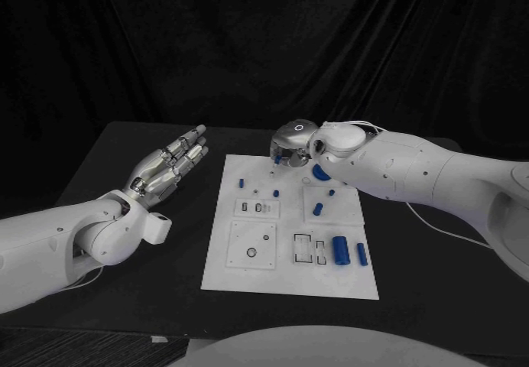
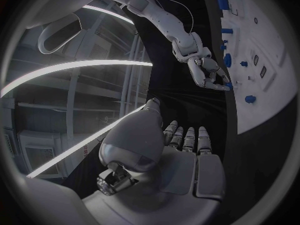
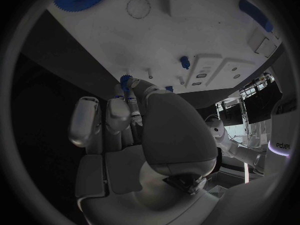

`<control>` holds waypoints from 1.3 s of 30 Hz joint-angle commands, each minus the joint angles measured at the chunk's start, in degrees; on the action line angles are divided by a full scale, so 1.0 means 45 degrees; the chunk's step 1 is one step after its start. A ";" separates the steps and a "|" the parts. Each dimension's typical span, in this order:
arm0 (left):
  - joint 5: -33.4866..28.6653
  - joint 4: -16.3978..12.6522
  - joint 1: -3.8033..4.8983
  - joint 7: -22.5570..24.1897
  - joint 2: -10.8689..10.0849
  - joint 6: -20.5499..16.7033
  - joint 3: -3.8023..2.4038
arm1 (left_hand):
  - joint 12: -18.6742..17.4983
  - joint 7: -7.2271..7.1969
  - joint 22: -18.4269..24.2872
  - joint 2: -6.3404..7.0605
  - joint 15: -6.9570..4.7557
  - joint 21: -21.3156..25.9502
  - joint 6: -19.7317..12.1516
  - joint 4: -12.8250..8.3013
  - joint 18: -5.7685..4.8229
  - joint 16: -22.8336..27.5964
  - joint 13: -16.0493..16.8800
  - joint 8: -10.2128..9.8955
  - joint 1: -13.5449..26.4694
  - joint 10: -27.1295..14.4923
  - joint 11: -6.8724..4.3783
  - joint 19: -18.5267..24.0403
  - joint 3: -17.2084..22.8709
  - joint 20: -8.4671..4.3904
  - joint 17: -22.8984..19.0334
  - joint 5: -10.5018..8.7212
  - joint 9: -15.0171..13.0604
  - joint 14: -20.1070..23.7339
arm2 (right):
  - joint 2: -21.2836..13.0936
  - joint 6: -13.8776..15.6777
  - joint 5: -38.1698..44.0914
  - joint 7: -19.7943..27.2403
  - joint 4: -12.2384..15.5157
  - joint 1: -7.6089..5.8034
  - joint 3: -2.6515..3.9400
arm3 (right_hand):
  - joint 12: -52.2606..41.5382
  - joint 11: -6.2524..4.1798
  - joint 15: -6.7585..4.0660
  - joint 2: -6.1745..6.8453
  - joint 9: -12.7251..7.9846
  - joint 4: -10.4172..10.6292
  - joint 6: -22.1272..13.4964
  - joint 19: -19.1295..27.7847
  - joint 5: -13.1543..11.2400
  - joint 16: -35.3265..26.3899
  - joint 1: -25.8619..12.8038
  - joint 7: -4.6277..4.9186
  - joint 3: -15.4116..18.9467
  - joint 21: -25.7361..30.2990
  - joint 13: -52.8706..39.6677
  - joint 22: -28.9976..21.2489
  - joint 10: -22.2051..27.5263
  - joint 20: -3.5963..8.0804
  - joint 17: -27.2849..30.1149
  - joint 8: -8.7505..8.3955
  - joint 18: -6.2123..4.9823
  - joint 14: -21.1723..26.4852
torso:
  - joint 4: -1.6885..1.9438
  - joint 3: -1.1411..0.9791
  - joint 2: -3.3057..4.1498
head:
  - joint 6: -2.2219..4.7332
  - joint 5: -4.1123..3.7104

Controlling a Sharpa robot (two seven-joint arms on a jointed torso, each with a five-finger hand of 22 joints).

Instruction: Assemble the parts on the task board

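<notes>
The white rectangular task board (image 1: 289, 281) lies on the black table (image 1: 144, 283), and everything else is placed from it.

The robot's right hand (image 1: 291, 145) hangs over the board's far edge, fingers pointing down at the board. In the right wrist view its thumb and a finger (image 3: 132, 101) are drawn together on a small blue toothed part (image 3: 125, 80), pinching it just above the white surface, while the other fingers lie side by side beside them.

The left hand (image 1: 167, 167) is held off the board's left side, above the table, well apart from the board. Its fingers are stretched out straight and slightly spread, and it holds nothing; the left wrist view shows the same flat palm (image 2: 187, 165) with fingers extended.

On the board, a short blue peg (image 1: 241, 183) stands near the far left corner. A round blue gear-like disc (image 1: 319, 172) lies near the far edge, just beside the right arm. A blue cylinder (image 1: 317, 208) rests in the raised square tile at the board's middle right. Two larger blue cylinders (image 1: 341, 250) lie side by side near the right edge, close to the near half.
</notes>
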State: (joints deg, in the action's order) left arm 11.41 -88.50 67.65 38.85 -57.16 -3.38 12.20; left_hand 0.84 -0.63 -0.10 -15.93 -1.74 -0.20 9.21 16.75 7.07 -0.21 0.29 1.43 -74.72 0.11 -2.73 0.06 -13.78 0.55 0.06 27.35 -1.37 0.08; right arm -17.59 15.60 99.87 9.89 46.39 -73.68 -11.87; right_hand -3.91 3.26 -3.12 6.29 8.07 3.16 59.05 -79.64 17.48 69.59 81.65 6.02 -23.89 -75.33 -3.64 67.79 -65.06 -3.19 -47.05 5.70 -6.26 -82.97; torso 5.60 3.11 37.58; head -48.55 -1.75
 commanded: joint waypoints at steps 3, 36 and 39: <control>0.0033 -0.0003 0.0026 0.1441 0.0023 0.0299 -0.0012 | 0.0051 0.0071 0.0021 -0.0076 0.0187 0.0044 0.0191 -0.0001 -0.0165 0.0046 0.0001 0.0071 -0.0028 -0.0005 0.0144 -0.0014 0.0120 0.0199 -0.0013 0.0058 -0.0030 -0.0018 | 0.0067 -0.0076 0.0108 -0.0220 -0.0070 0.0068 0.0008 | 0.0063 0.0022 0.0043 -0.0031 -0.0014 0.0020 -0.0076 0.0069 0.0013 -0.0073 -0.0073 -0.0005 -0.0059 0.0015 -0.0010 -0.0004 0.0038 -0.0023 0.0019 -0.0063 0.0241 0.0086 | -0.0009 0.0008 -0.0014 | -0.0050 -0.0006; 0.0033 0.0053 0.0025 0.1239 0.0070 0.0606 -0.0011 | 0.0056 0.0275 0.0021 -0.0097 0.0348 0.0044 0.0633 -0.0002 -0.0125 0.0046 0.0001 0.0199 -0.0035 -0.0004 0.0290 -0.0014 0.0167 0.0403 -0.0013 0.0099 -0.0085 -0.0018 | 0.0262 -0.0590 0.0108 -0.0772 -0.0361 0.0243 0.0009 | 0.0108 0.0236 0.0206 0.0131 -0.0785 -0.0182 -0.2849 0.0287 -0.0282 -0.0410 -0.0184 -0.1034 0.0153 0.0328 0.0016 -0.0139 0.3068 -0.0185 0.0415 -0.0469 0.0174 0.0337 | -0.0012 0.0045 -0.0055 | -0.0174 0.0009; 0.0033 0.0066 0.0025 0.1220 0.0077 0.0652 -0.0011 | 0.0054 0.0284 0.0021 -0.0099 0.0352 0.0044 0.0642 -0.0003 -0.0122 0.0046 0.0000 0.0203 -0.0036 -0.0005 0.0298 -0.0014 0.0171 0.0412 -0.0013 0.0102 -0.0086 -0.0018 | 0.0233 -0.0483 0.0108 -0.0782 -0.0339 0.0244 0.0009 | 0.0114 0.0240 0.0213 0.0090 -0.0805 -0.0223 -0.2873 0.0302 -0.0291 -0.0430 -0.0178 -0.1073 0.0243 0.0352 0.0016 -0.0144 0.3228 -0.0195 0.0435 -0.0441 0.0170 0.0359 | -0.0014 0.0046 -0.0056 | -0.0196 0.0018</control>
State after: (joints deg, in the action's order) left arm 11.46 -88.17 67.65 38.85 -56.91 -1.43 12.20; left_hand 0.84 0.72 -0.06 -15.93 -0.50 -0.20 11.78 16.75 7.08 -0.21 0.30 2.10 -74.72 0.10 -1.94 -0.14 -13.48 1.98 0.07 27.58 -1.71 0.08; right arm -16.45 13.92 99.87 8.30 44.84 -72.70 -11.85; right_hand -3.55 4.29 -2.30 6.71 4.50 2.12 46.37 -78.55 16.37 67.87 80.72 1.32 -23.12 -73.87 -3.54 67.22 -50.89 -3.87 -45.16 3.70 -6.26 -81.73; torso 5.54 3.30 37.34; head -49.33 -1.74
